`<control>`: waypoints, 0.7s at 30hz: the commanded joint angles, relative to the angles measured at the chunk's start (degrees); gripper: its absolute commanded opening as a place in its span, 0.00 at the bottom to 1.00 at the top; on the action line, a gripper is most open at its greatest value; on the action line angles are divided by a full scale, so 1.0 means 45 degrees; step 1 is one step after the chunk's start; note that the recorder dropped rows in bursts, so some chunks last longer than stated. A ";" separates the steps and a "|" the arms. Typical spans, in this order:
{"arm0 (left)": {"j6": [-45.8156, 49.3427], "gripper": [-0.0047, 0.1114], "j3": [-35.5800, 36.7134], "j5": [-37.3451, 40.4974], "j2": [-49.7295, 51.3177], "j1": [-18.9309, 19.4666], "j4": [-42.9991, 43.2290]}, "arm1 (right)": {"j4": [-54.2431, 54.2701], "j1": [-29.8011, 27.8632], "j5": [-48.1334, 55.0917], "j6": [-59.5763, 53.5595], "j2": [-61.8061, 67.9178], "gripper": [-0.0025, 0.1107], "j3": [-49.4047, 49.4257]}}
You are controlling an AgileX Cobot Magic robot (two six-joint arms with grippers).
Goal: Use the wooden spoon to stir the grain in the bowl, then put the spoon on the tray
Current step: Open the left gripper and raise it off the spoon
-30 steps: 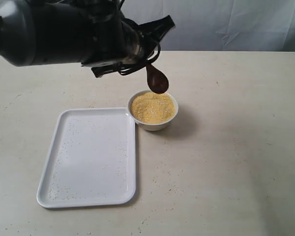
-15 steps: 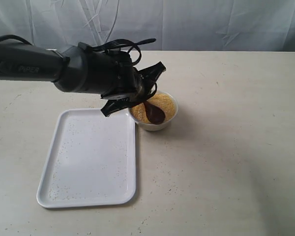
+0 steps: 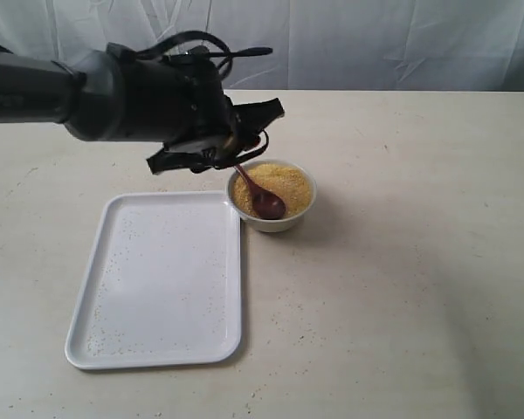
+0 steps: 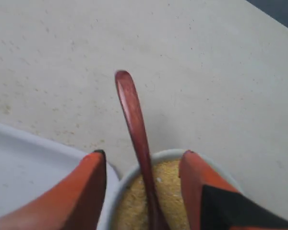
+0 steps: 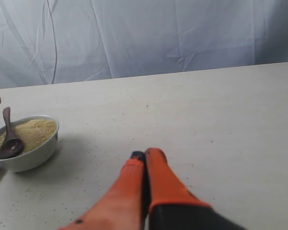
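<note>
The white bowl (image 3: pixel 302 212) holds yellow grain (image 3: pixel 290 183) and stands against the tray's far right corner. The dark wooden spoon (image 3: pixel 264 202) lies with its head in the grain and its handle leaning over the rim towards my left gripper (image 3: pixel 231 148). In the left wrist view the spoon (image 4: pixel 133 115) runs between the two orange fingers (image 4: pixel 89 184) with a gap on each side; the gripper (image 4: pixel 144 155) is open over the bowl's rim (image 4: pixel 129 171). The white tray (image 3: pixel 157 279) holds only stray grains. My right gripper (image 5: pixel 145 155) is shut and empty, off to the bowl's (image 5: pixel 33 154) side.
The beige tabletop (image 3: pixel 402 262) carries scattered loose grains around the tray and bowl. A white cloth backdrop (image 3: pixel 375 44) hangs behind the table's far edge. My left arm's dark body (image 3: pixel 87 96) hovers above the table behind the tray.
The spoon went from hanging above the bowl down into the grain. The left arm then pulled back from the bowl, and the spoon now rests in the bowl.
</note>
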 commanded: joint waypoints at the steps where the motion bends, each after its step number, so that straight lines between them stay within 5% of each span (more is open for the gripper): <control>1: 0.5568 0.44 -0.0040 0.0790 -0.0968 0.0511 -0.1053 | -0.0002 0.0017 -0.0095 -0.0070 -0.0079 0.02 0.0032; 4: 1.0343 0.37 -0.0040 0.1019 -0.1256 0.0735 -0.1078 | -0.0030 0.0017 -0.0066 -0.0070 -0.0079 0.02 0.0032; 10: 1.4510 0.04 -0.0040 0.0906 -0.1265 0.0735 -0.1023 | -0.0030 0.0017 -0.0069 -0.0070 -0.0079 0.02 0.0032; 16: 1.7072 0.04 -0.1191 0.0730 -0.0781 0.0735 -0.1566 | -0.0030 0.0017 -0.0069 -0.0070 -0.0079 0.02 0.0032; 21: 2.0710 0.04 -0.3188 0.1207 0.0600 0.0883 -0.4210 | -0.0030 0.0017 -0.0069 -0.0070 -0.0079 0.02 0.0032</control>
